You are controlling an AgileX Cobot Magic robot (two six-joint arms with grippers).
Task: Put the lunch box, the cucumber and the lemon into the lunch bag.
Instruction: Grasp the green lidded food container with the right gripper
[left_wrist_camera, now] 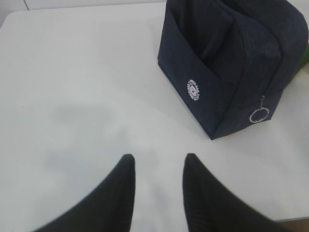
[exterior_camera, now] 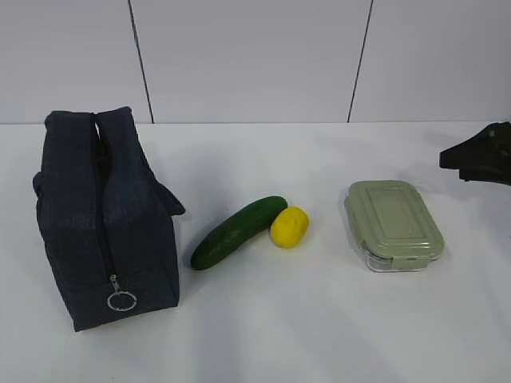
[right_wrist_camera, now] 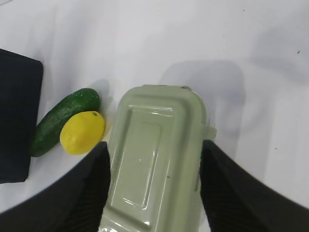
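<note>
The navy lunch bag (exterior_camera: 104,223) stands at the left, its silver zipper ring (exterior_camera: 121,301) hanging low on the near end. The cucumber (exterior_camera: 238,232) and the lemon (exterior_camera: 289,227) lie touching in the middle. The lunch box (exterior_camera: 393,223), sage-green lid on, sits at the right. My right gripper (exterior_camera: 477,155) is open and empty; in the right wrist view it (right_wrist_camera: 155,144) hovers over the lunch box (right_wrist_camera: 154,159), one finger to each side. The cucumber (right_wrist_camera: 63,121) and lemon (right_wrist_camera: 82,132) lie to its left. My left gripper (left_wrist_camera: 159,156) is open and empty over bare table, short of the bag (left_wrist_camera: 231,63).
The white table (exterior_camera: 319,335) runs back to a pale panelled wall (exterior_camera: 255,56). In the left wrist view the table's left corner and far edge (left_wrist_camera: 72,8) show. The bag's corner also shows in the right wrist view (right_wrist_camera: 17,116).
</note>
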